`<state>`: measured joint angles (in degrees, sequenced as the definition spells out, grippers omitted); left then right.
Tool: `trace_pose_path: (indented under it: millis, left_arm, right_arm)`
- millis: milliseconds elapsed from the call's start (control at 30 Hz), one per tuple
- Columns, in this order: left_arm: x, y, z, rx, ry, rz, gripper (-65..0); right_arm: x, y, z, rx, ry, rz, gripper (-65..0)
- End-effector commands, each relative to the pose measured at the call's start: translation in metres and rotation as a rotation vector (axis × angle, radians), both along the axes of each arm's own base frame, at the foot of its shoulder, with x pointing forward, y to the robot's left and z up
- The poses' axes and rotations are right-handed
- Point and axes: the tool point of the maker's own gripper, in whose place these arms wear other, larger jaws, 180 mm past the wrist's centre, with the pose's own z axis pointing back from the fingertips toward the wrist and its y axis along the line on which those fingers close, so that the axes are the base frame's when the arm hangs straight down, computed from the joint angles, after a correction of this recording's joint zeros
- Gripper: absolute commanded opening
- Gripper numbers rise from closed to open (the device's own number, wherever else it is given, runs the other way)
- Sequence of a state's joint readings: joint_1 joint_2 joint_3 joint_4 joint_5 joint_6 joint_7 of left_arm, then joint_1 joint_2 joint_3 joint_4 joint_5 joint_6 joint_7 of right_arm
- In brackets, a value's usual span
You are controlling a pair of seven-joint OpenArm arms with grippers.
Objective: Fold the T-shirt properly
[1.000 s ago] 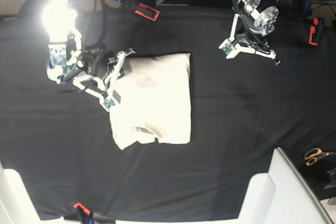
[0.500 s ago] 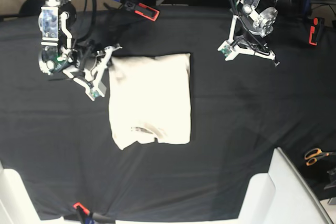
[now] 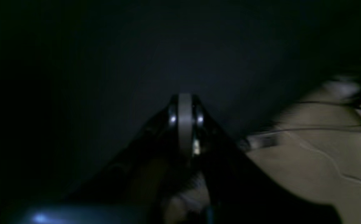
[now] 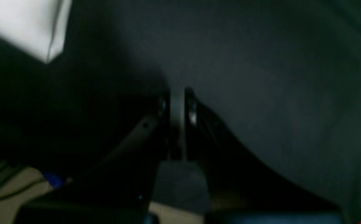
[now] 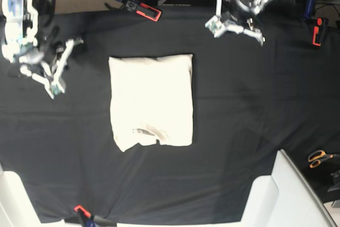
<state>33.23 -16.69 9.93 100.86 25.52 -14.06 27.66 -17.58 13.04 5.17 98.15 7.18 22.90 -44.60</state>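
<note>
The cream T-shirt [image 5: 151, 102] lies folded into a neat upright rectangle in the middle of the black tablecloth [image 5: 249, 104], with a dark mark near its lower edge. My right gripper [image 5: 56, 70] hovers well to its left, apart from the cloth, and in the right wrist view its jaws [image 4: 177, 93] are pressed together on nothing. A blurred pale corner of the T-shirt [image 4: 18, 25] shows at that view's top left. My left gripper [image 5: 236, 25] is at the far edge of the table, also shut and empty [image 3: 185, 101].
Orange-handled scissors [image 5: 320, 158] lie at the right edge. A red-and-black clamp [image 5: 149, 11] and a red tool [image 5: 317, 31] sit along the back. White bins [image 5: 287, 195] stand at the front right and the front left corner [image 5: 10, 200]. Cables cross the beige floor [image 3: 317, 161].
My right gripper has moved away from the shirt's top left corner and drawn back to the left. The left arm has moved toward the far edge. The shirt now lies flat.
</note>
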Motion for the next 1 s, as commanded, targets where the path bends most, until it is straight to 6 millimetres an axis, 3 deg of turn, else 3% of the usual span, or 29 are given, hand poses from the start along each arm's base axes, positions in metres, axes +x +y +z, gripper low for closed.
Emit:
trace_pose_path:
  millis: [0, 100, 200, 333, 467, 700, 867, 967]
  left_arm:
    - [0.000, 0.000, 0.007, -0.005, -0.020, 0.005, -65.0]
    - [-0.035, 0.010, -0.004, 0.068, 0.080, 0.014, -65.0]
    - [-0.081, 0.002, -0.013, 0.075, 0.191, 0.013, -65.0]
    - [-0.123, 0.003, -0.026, 0.083, 0.296, 0.008, -65.0]
    - [-0.157, 0.013, -0.051, 0.118, 0.406, 0.011, -65.0]
    - [-0.224, 0.020, -0.121, 0.149, 0.661, 0.085, -65.0]
    - [-0.273, 0.019, -0.173, 0.052, 0.841, 0.148, -65.0]
    - [-0.265, 0.013, -0.186, -0.115, 0.809, 0.309, -65.0]
  right_arm:
    - [0.002, -0.016, 0.017, -0.046, -0.049, -0.041, -64.4]
    - [-0.033, -0.029, 0.025, -0.092, -0.016, -0.177, -64.4]
    - [-0.077, -0.027, 0.011, -0.104, 0.114, -0.198, -64.5]
    - [-0.119, -0.009, -0.005, -0.062, 0.237, -0.249, -64.5]
    - [-0.147, 0.006, -0.022, -0.020, 0.326, -0.286, -64.4]
    - [-0.258, 0.016, -0.112, -0.001, 0.736, -0.384, -64.4]
    - [-0.311, 0.020, -0.193, 0.039, 0.837, -0.489, -64.4]
    - [-0.324, 0.026, -0.215, 0.067, 0.744, -0.554, -64.4]
